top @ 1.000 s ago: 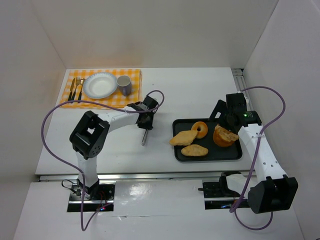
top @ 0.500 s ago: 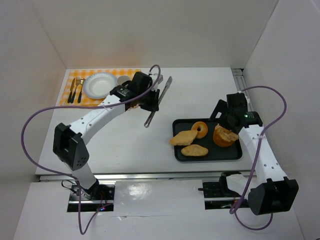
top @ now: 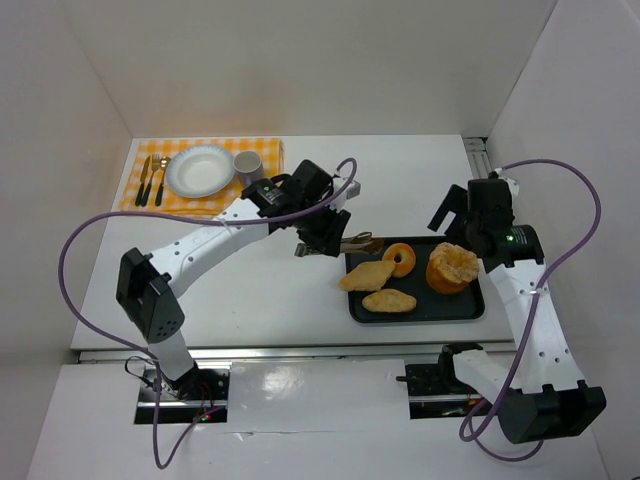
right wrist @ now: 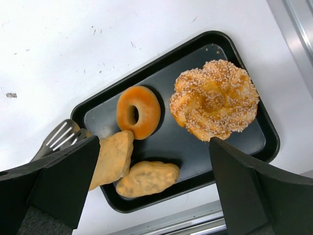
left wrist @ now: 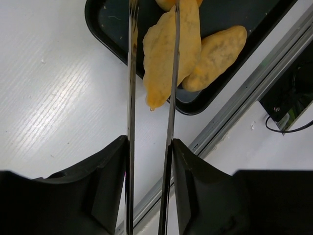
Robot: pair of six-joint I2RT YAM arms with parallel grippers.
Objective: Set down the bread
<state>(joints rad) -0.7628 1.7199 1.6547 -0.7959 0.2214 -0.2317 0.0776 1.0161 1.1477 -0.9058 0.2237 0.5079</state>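
- The left arm has swung from beside the plate [top: 200, 170] to the tray [top: 445, 303], with the left fingers [left wrist: 105, 181] still clamped on the tongs [top: 352, 243].
- The right fingers [right wrist: 63, 171], spread wide, have drawn back from the sesame ring [top: 452, 268].
- A pick-up looks close: in the left wrist view the tongs straddle the bread [left wrist: 171, 54].
- The bread is long, flat and golden, lying at the tray's left side and touching a second piece.

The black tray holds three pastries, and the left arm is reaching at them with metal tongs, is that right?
Not quite. The right wrist view shows four pastries on the black tray, not three: a plain ring, a seeded ring and two long pieces. The left gripper does reach at them with metal tongs.
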